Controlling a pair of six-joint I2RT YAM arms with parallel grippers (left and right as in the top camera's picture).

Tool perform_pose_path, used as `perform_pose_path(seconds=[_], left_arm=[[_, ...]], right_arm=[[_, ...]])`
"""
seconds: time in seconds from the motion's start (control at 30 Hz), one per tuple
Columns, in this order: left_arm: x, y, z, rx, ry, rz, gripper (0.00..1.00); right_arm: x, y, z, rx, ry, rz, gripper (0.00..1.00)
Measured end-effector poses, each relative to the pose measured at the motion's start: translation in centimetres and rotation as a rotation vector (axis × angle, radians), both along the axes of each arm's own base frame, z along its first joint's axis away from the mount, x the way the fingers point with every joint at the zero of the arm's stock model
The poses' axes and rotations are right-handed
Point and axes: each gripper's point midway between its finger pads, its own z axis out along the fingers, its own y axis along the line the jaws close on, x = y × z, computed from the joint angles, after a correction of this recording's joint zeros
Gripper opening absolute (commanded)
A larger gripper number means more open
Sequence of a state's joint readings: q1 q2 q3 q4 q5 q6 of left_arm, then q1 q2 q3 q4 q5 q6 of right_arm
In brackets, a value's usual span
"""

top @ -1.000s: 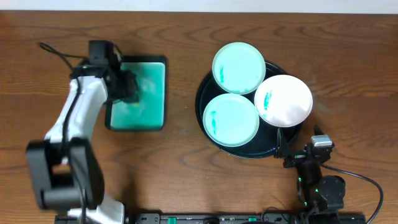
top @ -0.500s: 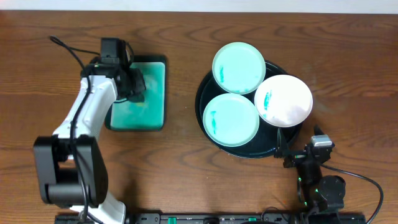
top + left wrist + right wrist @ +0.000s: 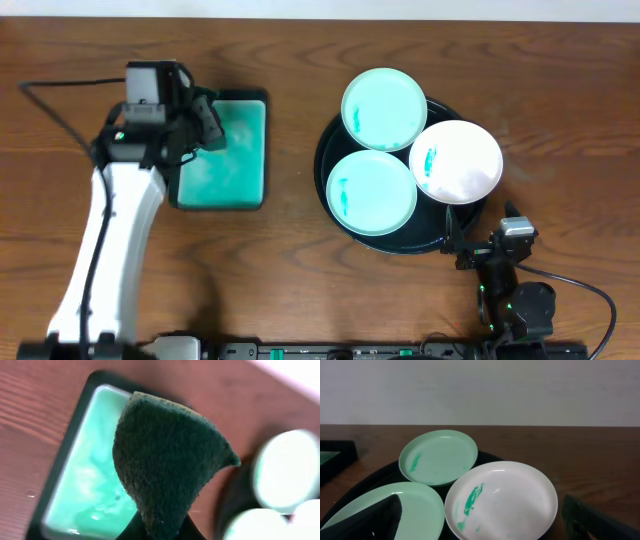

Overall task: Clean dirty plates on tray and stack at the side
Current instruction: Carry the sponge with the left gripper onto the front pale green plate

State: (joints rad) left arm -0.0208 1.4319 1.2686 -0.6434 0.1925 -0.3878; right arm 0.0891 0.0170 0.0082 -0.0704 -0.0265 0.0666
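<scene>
The left gripper (image 3: 160, 529), clamped on a dark sponge (image 3: 167, 455), holds it over the sponge tray (image 3: 64, 460) (probably to load it for wiping), while three smeared plates (image 3: 455, 160) wait on the black tray (image 3: 420, 236), the right gripper (image 3: 460, 245) resting with fingers apart beside its rim.

The mint-green plates (image 3: 372, 191) and the white plate (image 3: 456, 161) each show a teal smear, and the tray (image 3: 395, 244) is black. The sponge (image 3: 165, 460) is dark green, the dish (image 3: 235, 170) teal with a black rim, the tabletop (image 3: 300, 80) brown wood grain.
</scene>
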Motion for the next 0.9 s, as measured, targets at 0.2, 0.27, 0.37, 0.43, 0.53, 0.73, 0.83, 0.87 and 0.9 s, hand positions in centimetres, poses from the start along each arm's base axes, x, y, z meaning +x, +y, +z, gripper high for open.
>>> perform_pose_path(seconds=[0.2,0.27,0.37,0.43,0.53,0.73,0.83,0.87,0.9], left_arm=[[-0.7,-4.8,1.2,-0.154,0.007,-0.036,0.07],[-0.8,-7.7,0.4,-0.186,0.035,-0.080,0.07],[-1.5,-12.3,-1.5,-0.208,0.097,-0.165,0.07],[-2.3,-15.5,-3.2,-0.209,0.146,-0.230,0.07],[-4.0,-19.7,-6.3,-0.185,0.230,-0.321,0.07],[-6.4,-24.3,-11.5,-0.129,0.337,-0.373,0.07],[-6.2,-26.1,-12.7,-0.136,0.321,-0.377,0.07],[-5.9,-27.0,-12.9,-0.145,0.304,-0.384,0.07],[-5.8,-27.7,-13.0,-0.154,0.288,-0.391,0.07]], right_arm=[[0.0,0.0,0.0,0.000,0.000,0.000,0.99],[0.0,0.0,0.0,0.000,0.000,0.000,0.99],[0.0,0.0,0.0,0.000,0.000,0.000,0.99],[0.0,0.0,0.0,0.000,0.000,0.000,0.99],[0.0,0.0,0.0,0.000,0.000,0.000,0.99],[0.0,0.0,0.0,0.000,0.000,0.000,0.99],[0.0,0.0,0.0,0.000,0.000,0.000,0.99],[0.0,0.0,0.0,0.000,0.000,0.000,0.99],[0.0,0.0,0.0,0.000,0.000,0.000,0.99]])
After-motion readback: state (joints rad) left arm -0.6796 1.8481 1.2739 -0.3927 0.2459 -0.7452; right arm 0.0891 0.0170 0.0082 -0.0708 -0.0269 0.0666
